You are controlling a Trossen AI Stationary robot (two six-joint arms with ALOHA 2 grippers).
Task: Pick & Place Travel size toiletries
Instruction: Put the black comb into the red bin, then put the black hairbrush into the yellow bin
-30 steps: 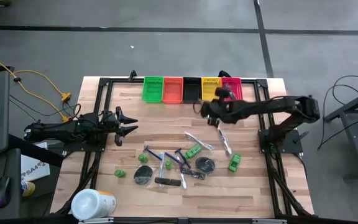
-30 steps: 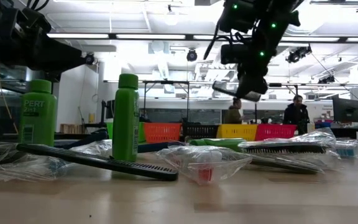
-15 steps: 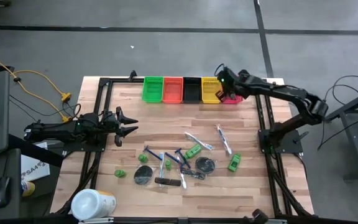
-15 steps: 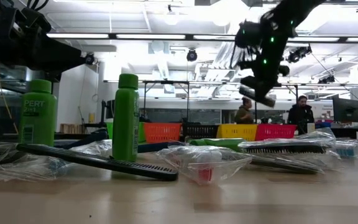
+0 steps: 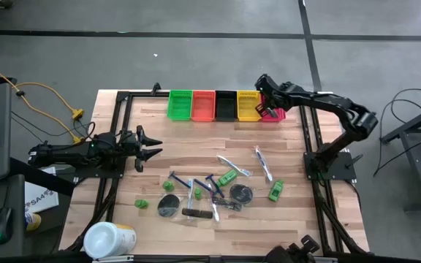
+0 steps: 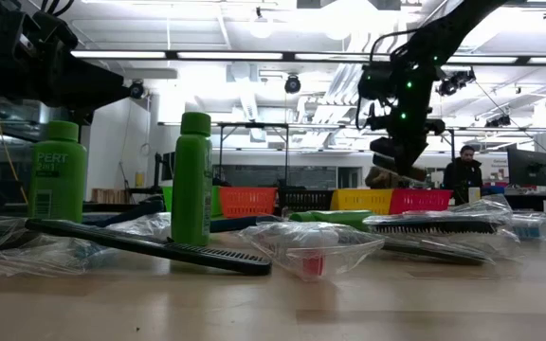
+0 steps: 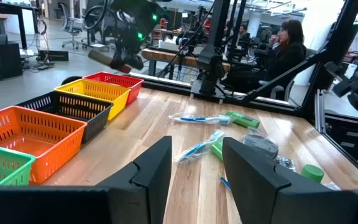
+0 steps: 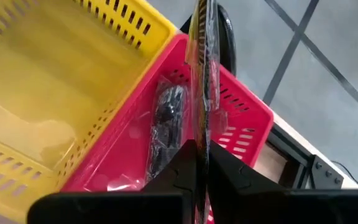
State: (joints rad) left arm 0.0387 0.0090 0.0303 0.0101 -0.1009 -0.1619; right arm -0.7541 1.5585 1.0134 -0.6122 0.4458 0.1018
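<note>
Overhead, right gripper point(image 8: 196, 163) pinches a slim, plastic-wrapped dark comb point(image 8: 205, 62) above the pink bin point(image 8: 241, 112).

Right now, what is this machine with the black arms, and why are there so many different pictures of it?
It is a robot with two arms that tidies small bathroom things into baskets. One picture looks straight down from above, one sits low on the table, and one camera rides on each wrist.

The right gripper is over the pink basket, shut on a thin packet in clear wrap. A dark packet already lies in that basket. The yellow basket beside it looks empty.

The left gripper waits open at the table's left side.

Still on the table are green bottles, toothbrushes, blue razors, grey discs and a big white tub.
</note>
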